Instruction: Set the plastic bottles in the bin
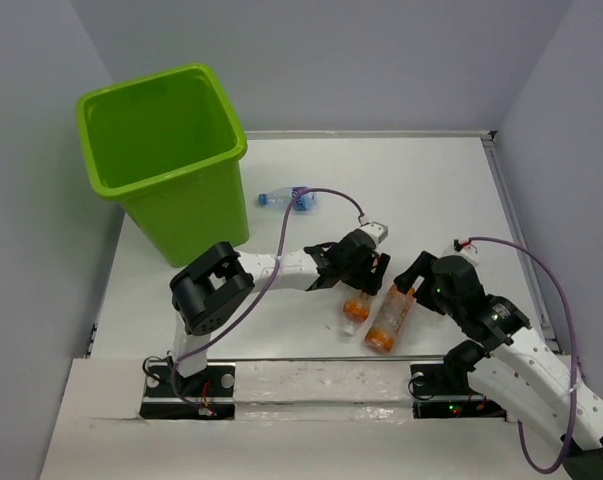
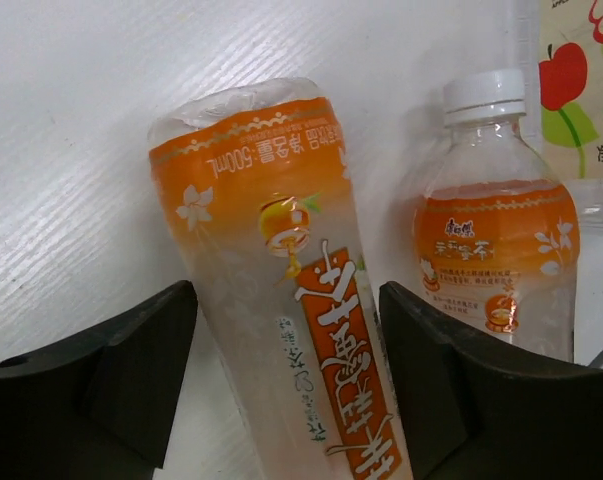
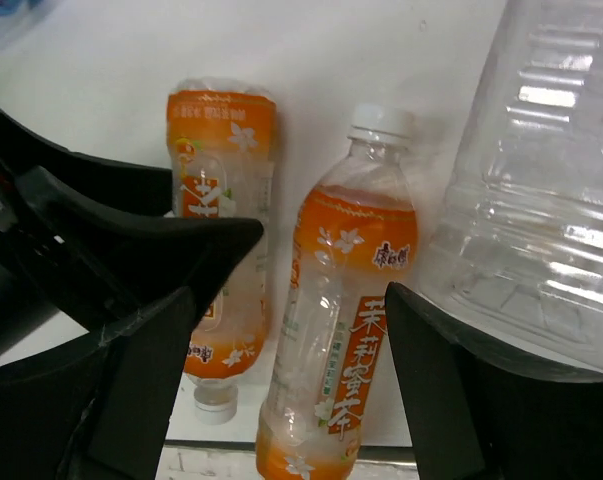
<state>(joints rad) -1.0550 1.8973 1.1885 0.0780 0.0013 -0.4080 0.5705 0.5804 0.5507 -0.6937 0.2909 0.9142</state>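
The lime-green bin (image 1: 166, 150) stands at the back left. Two orange-labelled plastic bottles lie side by side at the table's front middle. My left gripper (image 1: 359, 285) is open and straddles the left one (image 1: 356, 305); in the left wrist view that bottle (image 2: 281, 260) lies between the fingers (image 2: 101, 370) of the gripper (image 2: 286, 330). My right gripper (image 1: 406, 290) is open over the right one (image 1: 391, 318); in the right wrist view the gripper (image 3: 301, 320) frames this white-capped bottle (image 3: 346, 330). A blue-labelled bottle (image 1: 286, 199) lies beside the bin.
A large clear ribbed bottle (image 3: 551, 180) lies just right of my right gripper. A label with a red apple (image 2: 581, 80) shows beyond the white-capped orange bottle (image 2: 496, 260). The two grippers are close together. Walls enclose the table.
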